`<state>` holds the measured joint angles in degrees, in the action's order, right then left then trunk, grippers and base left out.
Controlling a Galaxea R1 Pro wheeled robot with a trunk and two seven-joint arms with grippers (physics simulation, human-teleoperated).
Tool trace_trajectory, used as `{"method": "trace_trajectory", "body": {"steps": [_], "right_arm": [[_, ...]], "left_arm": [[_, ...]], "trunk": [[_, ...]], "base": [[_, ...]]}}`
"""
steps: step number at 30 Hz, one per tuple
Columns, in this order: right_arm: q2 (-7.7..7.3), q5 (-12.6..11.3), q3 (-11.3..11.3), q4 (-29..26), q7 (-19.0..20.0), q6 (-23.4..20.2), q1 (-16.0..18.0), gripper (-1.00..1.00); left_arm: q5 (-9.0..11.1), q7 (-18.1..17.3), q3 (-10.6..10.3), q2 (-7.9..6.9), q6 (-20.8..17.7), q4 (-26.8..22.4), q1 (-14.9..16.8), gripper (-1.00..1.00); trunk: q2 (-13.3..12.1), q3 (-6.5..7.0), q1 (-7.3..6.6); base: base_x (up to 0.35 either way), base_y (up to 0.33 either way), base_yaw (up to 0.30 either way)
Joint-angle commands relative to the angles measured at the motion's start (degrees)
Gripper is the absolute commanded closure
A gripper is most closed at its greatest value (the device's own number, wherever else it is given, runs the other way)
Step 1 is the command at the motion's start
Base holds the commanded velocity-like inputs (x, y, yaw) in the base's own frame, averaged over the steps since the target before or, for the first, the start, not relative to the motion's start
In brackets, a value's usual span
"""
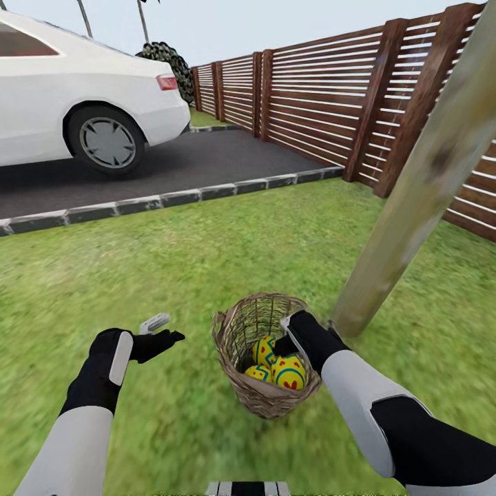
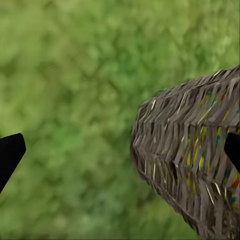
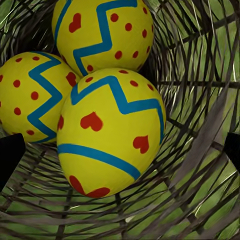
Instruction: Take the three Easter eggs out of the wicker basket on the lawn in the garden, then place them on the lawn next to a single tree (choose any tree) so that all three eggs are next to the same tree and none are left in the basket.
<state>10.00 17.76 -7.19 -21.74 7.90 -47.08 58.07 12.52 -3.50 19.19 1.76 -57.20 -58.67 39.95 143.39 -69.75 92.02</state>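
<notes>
The wicker basket (image 1: pixel 242 329) stands on the lawn (image 1: pixel 207 255) just left of the tree (image 1: pixel 413 200) base. Three yellow Easter eggs lie inside it: one (image 3: pixel 112 132) with red hearts is nearest the right wrist camera, and two (image 3: pixel 30 95) (image 3: pixel 105 32) with red dots lie behind it. My right gripper (image 1: pixel 282 344) reaches down into the basket and is open, its fingertips (image 3: pixel 10 160) standing apart on either side of the heart egg. My left gripper (image 1: pixel 165 329) hovers open over the grass to the left of the basket (image 2: pixel 190 155).
A white car (image 1: pixel 76 103) is parked on the dark driveway (image 1: pixel 207 165), which is edged with grey stones (image 1: pixel 172 200). A brown slatted fence (image 1: pixel 331 96) runs along the right, behind the tree. Open grass spreads left and in front of the basket.
</notes>
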Motion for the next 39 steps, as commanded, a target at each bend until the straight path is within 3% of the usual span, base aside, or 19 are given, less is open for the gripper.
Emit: {"method": "trace_trajectory", "body": {"steps": [1,34,39], "right_arm": [[0.00,0.6,-0.1,-0.2,0.5,-0.3,0.0,-1.00],[-0.15,0.6,0.0,-2.1,-0.2,0.1,0.0,-1.00],[-0.25,0.6,0.1,-2.5,-0.3,0.1,0.0,-1.00]], "left_arm": [[-0.2,-0.4,0.2,0.03,-0.3,0.0,0.0,-1.00],[-0.2,-0.4,0.2,-0.04,-0.3,0.0,0.0,-1.00],[-0.2,-0.4,0.2,-0.01,-0.3,0.0,0.0,-1.00]], "trunk": [[0.0,-0.28,0.01],[0.5,-7.59,0.86],[0.5,-7.81,0.89]], "base": [[0.000,0.000,0.000],[0.000,0.000,0.000],[0.000,0.000,0.000]]}}
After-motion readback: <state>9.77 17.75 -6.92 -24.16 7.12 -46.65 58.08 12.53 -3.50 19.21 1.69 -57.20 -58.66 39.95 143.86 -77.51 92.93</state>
